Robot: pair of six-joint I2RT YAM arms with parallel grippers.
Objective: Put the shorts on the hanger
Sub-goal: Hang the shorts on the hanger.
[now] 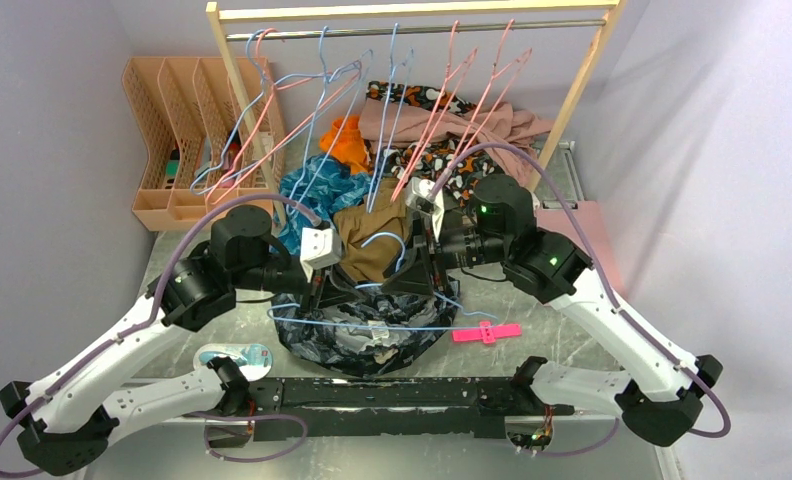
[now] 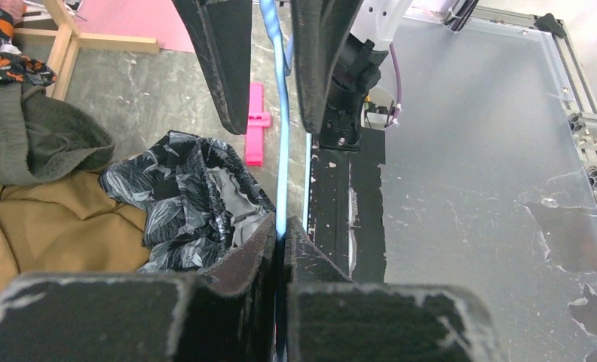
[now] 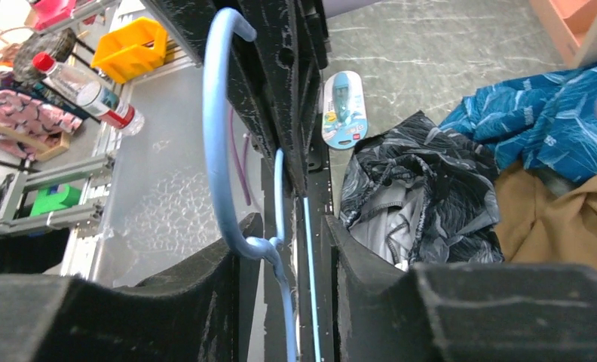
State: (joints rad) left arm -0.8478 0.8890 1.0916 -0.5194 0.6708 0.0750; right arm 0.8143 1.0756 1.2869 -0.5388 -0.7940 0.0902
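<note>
The shorts (image 1: pixel 352 350) lie crumpled at the table's near middle, dark with a pale leaf print; they also show in the left wrist view (image 2: pixel 182 188) and the right wrist view (image 3: pixel 431 196). The light-blue hanger (image 1: pixel 392 326) lies over them, its hook pointing away from the arms. My left gripper (image 1: pixel 334 290) is shut on the hanger's wire (image 2: pixel 282 151), as its wrist view (image 2: pixel 282 230) shows. My right gripper (image 1: pixel 419 272) faces it, open. The hanger's twisted neck and hook (image 3: pixel 212 113) stand between its fingers (image 3: pixel 292 226), against the left one.
A wooden rack (image 1: pixel 412 12) at the back holds pink and blue wire hangers. Under it lies a pile with a teal garment (image 1: pixel 317 190) and a brown garment (image 1: pixel 372 235). A pink clip (image 1: pixel 485 332), a blue packet (image 1: pixel 234 355) and a peach organiser (image 1: pixel 187 130) stand around.
</note>
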